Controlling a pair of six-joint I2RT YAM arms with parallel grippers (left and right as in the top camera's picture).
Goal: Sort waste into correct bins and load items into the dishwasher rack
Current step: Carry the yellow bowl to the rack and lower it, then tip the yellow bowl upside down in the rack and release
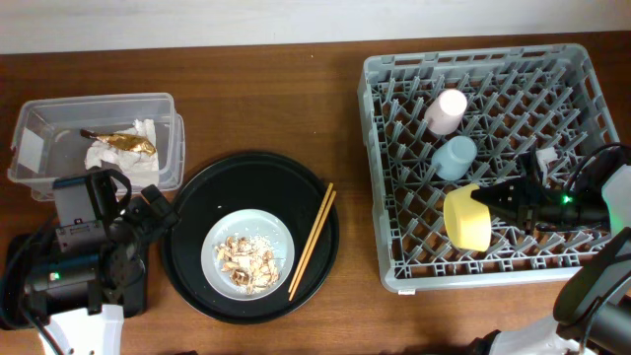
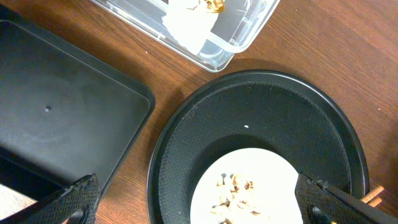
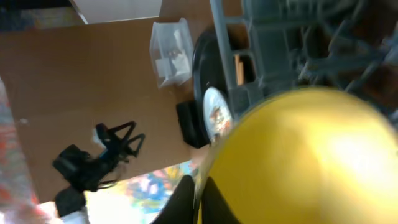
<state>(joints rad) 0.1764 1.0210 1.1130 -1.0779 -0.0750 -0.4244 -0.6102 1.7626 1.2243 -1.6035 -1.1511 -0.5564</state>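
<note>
the dishwasher rack (image 1: 378, 197) is seen at 3 o'clock on the table in the overhead view. the yellow bowl (image 1: 465, 219) is held tilted on its side at the rack's 7 o'clock part, among the pegs. its rim is pinched by the right gripper (image 1: 493, 197), whose fingers are closed onto it from the 3 o'clock side. the pink cup (image 1: 447, 111) is set near the rack's 12 o'clock edge, and the light-blue cup (image 1: 455, 157) is found just beside it at 6 o'clock.

the clear box (image 1: 94, 101) is placed at 10 o'clock on the table; the napkin (image 1: 113, 153) and the wrapper (image 1: 123, 141) are held in it. the round black tray (image 1: 192, 207) is seen at 8 o'clock, with the plate (image 1: 271, 229) on it, topped by the food scraps (image 1: 246, 261). the chopsticks (image 1: 312, 242) are laid at the tray's 3 o'clock side, beside the plate.

the left gripper (image 2: 196, 199) is spread wide with nothing held, between the flat black tray (image 2: 56, 118) and the plate.
</note>
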